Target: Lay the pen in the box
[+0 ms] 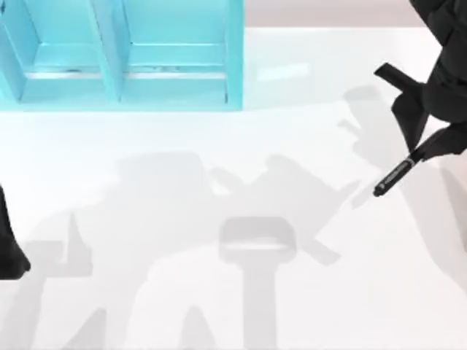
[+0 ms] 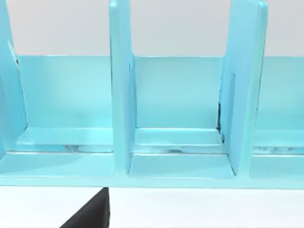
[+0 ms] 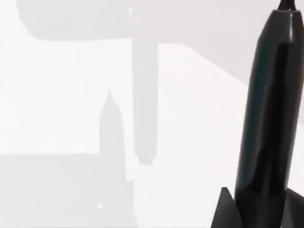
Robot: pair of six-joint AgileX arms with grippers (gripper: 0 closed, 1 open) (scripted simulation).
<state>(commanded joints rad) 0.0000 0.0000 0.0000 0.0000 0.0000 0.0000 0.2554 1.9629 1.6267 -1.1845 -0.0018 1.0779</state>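
My right gripper [image 1: 425, 149] is at the table's right side, shut on the pen [image 1: 394, 176]. The pen is a slim black marker with a pale label, and it sticks out of the gripper toward the lower left. It hangs above the white table, apart from its own shadow. In the right wrist view the black barrel of the pen [image 3: 270, 109] rises from between the fingertips [image 3: 223, 211]. The box [image 1: 235, 55] is turquoise with upright dividers and stands at the back left, far from the pen. The left wrist view looks into the compartments of the box [image 2: 121, 95].
My left arm [image 1: 9, 248] is parked at the table's left edge, and a dark part of it [image 2: 90, 216] shows in front of the box. White tabletop [image 1: 241, 292] lies between the arms, crossed by grey shadows.
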